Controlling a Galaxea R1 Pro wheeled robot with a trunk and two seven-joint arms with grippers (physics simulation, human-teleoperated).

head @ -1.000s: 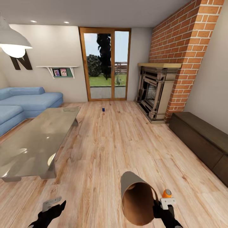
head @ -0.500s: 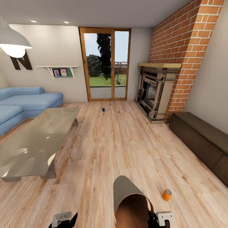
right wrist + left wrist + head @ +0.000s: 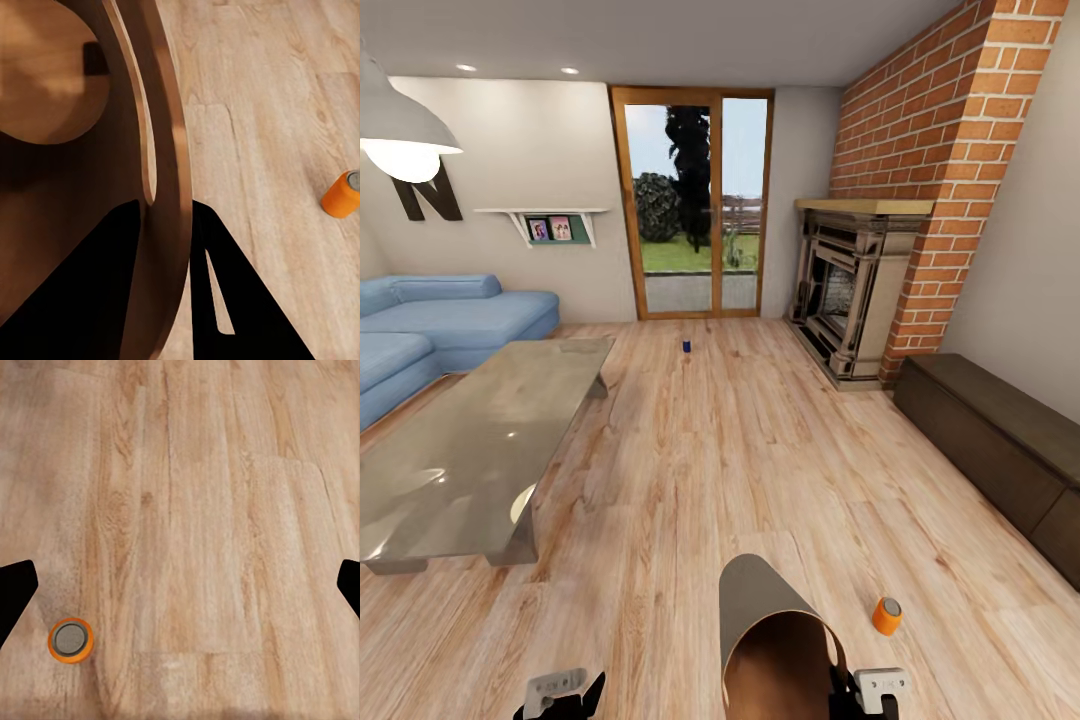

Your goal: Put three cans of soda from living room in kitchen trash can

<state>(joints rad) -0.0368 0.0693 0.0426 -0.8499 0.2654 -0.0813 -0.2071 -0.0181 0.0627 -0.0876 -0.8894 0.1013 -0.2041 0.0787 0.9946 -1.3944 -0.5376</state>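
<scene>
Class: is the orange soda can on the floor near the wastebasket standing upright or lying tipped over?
Upright. The orange can stands on the wood floor, its silvery top facing up.

We see a light wood plank floor (image 3: 760, 450) running to the far wall, where wood-framed glass doors (image 3: 695, 205) look onto a garden. At the left stands a glass-topped coffee table (image 3: 480, 450), and beyond it a light blue sofa (image 3: 450, 320). A white pendant lamp (image 3: 400, 135) hangs at the upper left, near a dark letter N (image 3: 428, 195) and a small wall shelf (image 3: 550, 225). At the right rise a red-brick chimney (image 3: 950, 150) with its fireplace (image 3: 850, 295), and nearer, a low dark cabinet (image 3: 1000, 440).
</scene>
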